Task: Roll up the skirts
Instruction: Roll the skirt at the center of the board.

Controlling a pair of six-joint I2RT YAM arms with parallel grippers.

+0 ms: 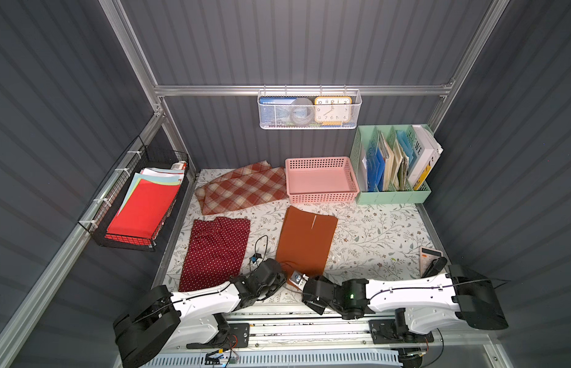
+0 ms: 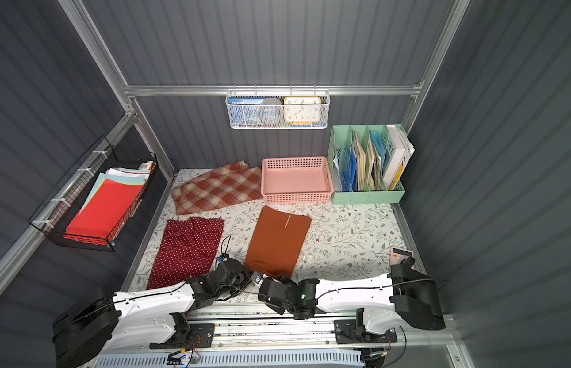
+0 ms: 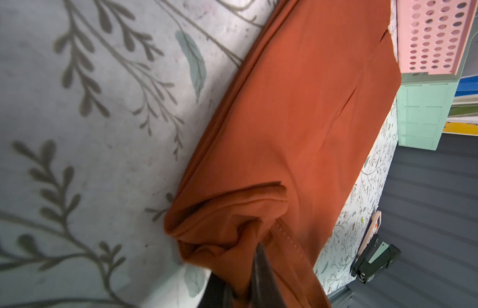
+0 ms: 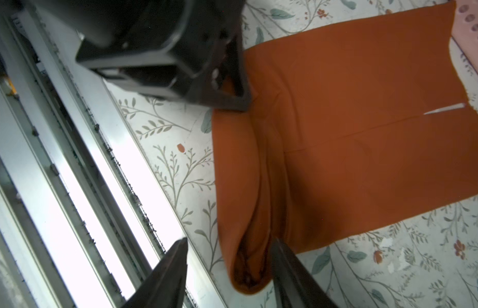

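Your left fingers (image 3: 260, 269) are clamped on one end of the started roll at the 6 o'clock hem of the orange skirt (image 1: 306, 242), which lies mid surface (image 1: 373, 235), so the roll cannot spring open. Your right fingers (image 4: 174, 266) stand apart, straddling the roll's other end without pinching it, likely ready to take hold. The dotted skirt (image 1: 214, 251) at 9 o'clock and plaid skirt (image 1: 242, 188) at 11 lie flat, unrolled.
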